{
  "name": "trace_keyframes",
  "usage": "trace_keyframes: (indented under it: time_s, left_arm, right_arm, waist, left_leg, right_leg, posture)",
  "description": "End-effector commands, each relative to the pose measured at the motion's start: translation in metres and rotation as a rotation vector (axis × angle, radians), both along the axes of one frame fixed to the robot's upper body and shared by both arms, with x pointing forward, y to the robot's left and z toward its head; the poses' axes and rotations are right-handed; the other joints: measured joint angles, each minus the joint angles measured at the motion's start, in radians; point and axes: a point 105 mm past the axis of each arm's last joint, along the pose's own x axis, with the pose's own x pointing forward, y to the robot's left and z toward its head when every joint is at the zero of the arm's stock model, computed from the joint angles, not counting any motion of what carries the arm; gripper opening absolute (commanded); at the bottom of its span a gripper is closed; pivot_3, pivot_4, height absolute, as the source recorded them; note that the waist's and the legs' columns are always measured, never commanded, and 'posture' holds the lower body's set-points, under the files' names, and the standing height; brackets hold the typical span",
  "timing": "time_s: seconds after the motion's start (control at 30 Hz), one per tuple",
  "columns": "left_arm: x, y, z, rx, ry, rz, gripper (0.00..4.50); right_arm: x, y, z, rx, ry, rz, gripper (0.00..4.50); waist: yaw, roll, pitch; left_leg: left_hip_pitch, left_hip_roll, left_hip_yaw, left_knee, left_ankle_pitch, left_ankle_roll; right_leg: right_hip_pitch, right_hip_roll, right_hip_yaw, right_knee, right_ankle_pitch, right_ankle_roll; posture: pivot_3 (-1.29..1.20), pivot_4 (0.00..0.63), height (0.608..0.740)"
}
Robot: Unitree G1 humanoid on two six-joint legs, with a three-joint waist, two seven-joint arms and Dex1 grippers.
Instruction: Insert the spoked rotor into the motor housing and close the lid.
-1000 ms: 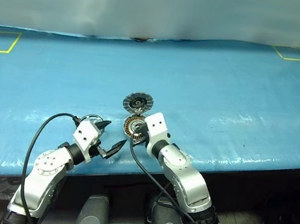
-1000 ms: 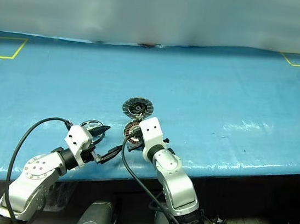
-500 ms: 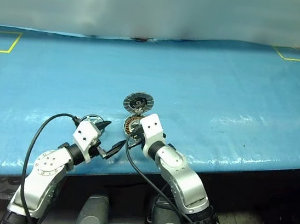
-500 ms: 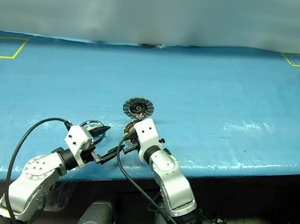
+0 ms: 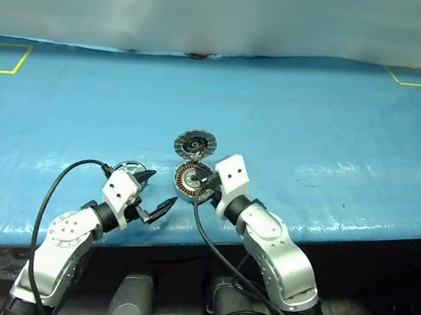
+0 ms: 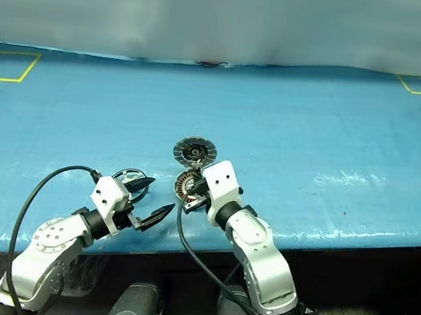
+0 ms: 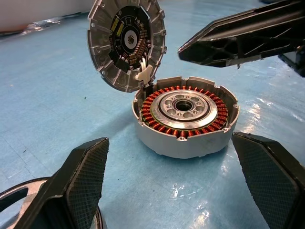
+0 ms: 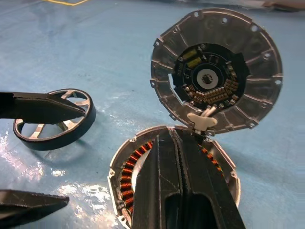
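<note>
On the blue table [image 5: 316, 125], the motor housing [image 7: 186, 117] sits near the front edge, its copper windings showing. Its lid [image 8: 217, 76] stands open, tilted up at the hinge on the housing's far side, ribbed face toward me. My right gripper [image 8: 178, 157] has its fingers pressed together, empty, poised over the housing. My left gripper [image 5: 158, 189] is spread wide, holding nothing. The spoked rotor [image 8: 55, 119] lies flat on the table just left of the housing, beside my left fingers.
</note>
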Motion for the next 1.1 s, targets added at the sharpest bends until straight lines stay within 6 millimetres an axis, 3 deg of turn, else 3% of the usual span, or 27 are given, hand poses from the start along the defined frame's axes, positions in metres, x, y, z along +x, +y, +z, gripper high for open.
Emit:
trace_keyframes:
  time_s: [0.03, 0.3, 0.57, 0.8, 0.93, 1.1]
  left_arm:
    - [0.002, -0.002, 0.012, -0.014, -0.048, -0.014, 4.50]
    - [0.005, 0.011, 0.021, 0.006, -0.085, 0.034, 4.50]
    - [0.007, 0.035, 0.047, 0.060, -0.131, 0.043, 4.50]
    - [0.011, 0.049, 0.059, 0.114, -0.102, 0.023, 4.50]
    - [0.012, 0.052, 0.056, 0.133, -0.059, -0.015, 4.50]
    - [0.016, 0.064, 0.051, 0.205, -0.001, -0.062, 4.50]
  right_arm:
    - [-0.004, -0.010, 0.006, 0.018, -0.027, 0.010, 0.02]
    - [-0.012, -0.017, 0.002, -0.023, -0.007, 0.069, 0.02]
    - [-0.023, -0.005, 0.014, -0.017, -0.042, 0.208, 0.02]
    - [-0.035, 0.003, 0.022, -0.052, -0.076, 0.371, 0.02]
    - [-0.033, -0.002, 0.035, -0.009, -0.214, 0.390, 0.02]
    - [-0.032, -0.007, 0.026, 0.078, -0.255, 0.369, 0.02]
  waist:
    - [0.000, 0.000, 0.000]
    - [0.001, 0.000, 0.000]
    - [0.002, 0.000, 0.000]
    - [0.002, -0.001, 0.000]
    - [0.002, -0.001, 0.001]
    - [0.002, -0.001, 0.001]
  left_leg:
    - [0.000, 0.000, 0.000, 0.000, 0.000, 0.000]
    - [0.000, 0.000, 0.001, 0.000, 0.000, 0.000]
    - [0.000, 0.000, 0.001, 0.000, 0.000, 0.000]
    - [0.000, 0.000, 0.001, 0.000, 0.000, 0.000]
    - [0.000, 0.000, 0.000, 0.000, 0.000, 0.000]
    - [0.001, 0.000, 0.000, 0.000, 0.000, 0.000]
  right_leg:
    - [0.000, 0.000, 0.000, 0.000, 0.000, 0.000]
    - [0.000, 0.000, 0.000, 0.000, 0.000, 0.000]
    - [0.000, 0.000, 0.000, 0.000, 0.000, 0.000]
    - [0.000, 0.000, 0.000, 0.000, 0.000, 0.000]
    - [0.000, 0.000, -0.001, 0.000, 0.000, 0.000]
    - [0.000, 0.000, -0.001, 0.000, 0.000, 0.000]
  posture:
    - [0.00, 0.150, 0.740]
    - [0.00, 0.150, 0.740]
    - [0.00, 0.150, 0.740]
    - [0.00, 0.150, 0.740]
    - [0.00, 0.150, 0.740]
    - [0.00, 0.150, 0.740]
